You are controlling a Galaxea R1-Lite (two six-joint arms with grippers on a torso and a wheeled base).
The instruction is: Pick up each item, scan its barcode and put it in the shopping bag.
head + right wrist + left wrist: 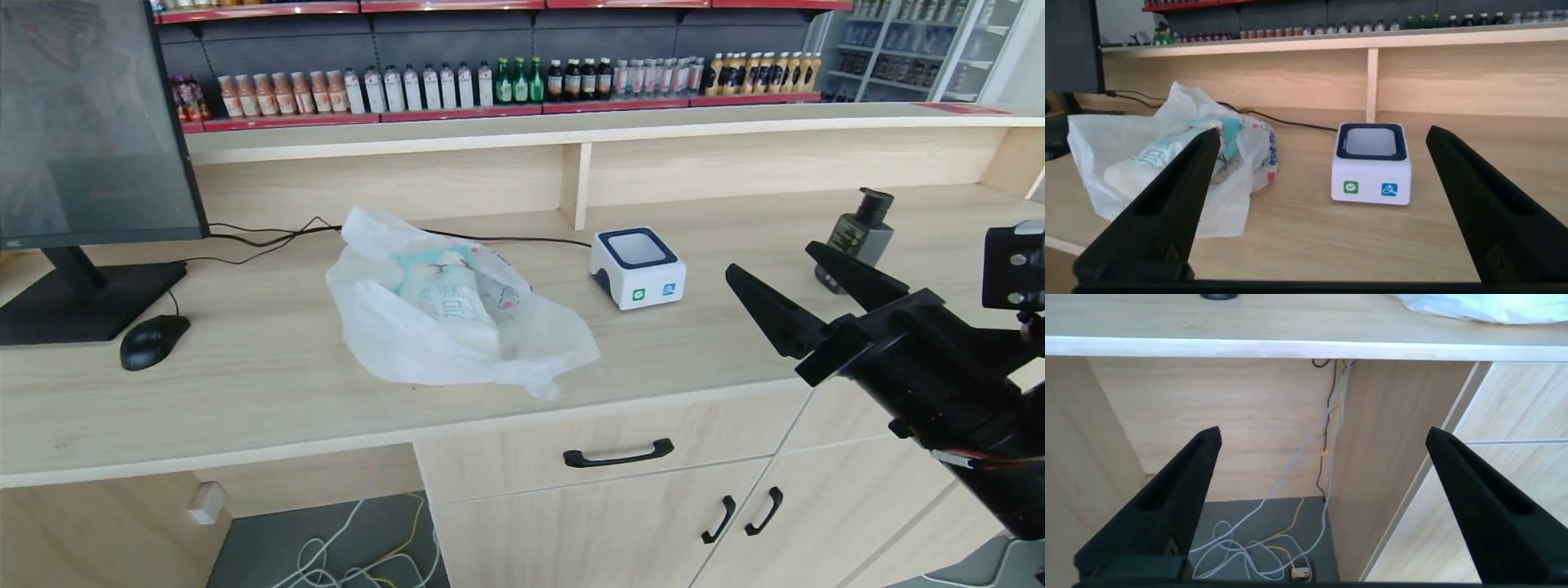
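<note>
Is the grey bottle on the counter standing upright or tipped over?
Upright: the grey bottle stands on its base on the counter, its narrow end pointing up.

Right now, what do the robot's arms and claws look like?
The right gripper is matte black, with two long wedge-shaped fingers tapering to points. Its arm is chunky and black too, with a thin red wire by the wrist and a boxy block with silver screws. The left gripper has the same black tapered fingers.
</note>
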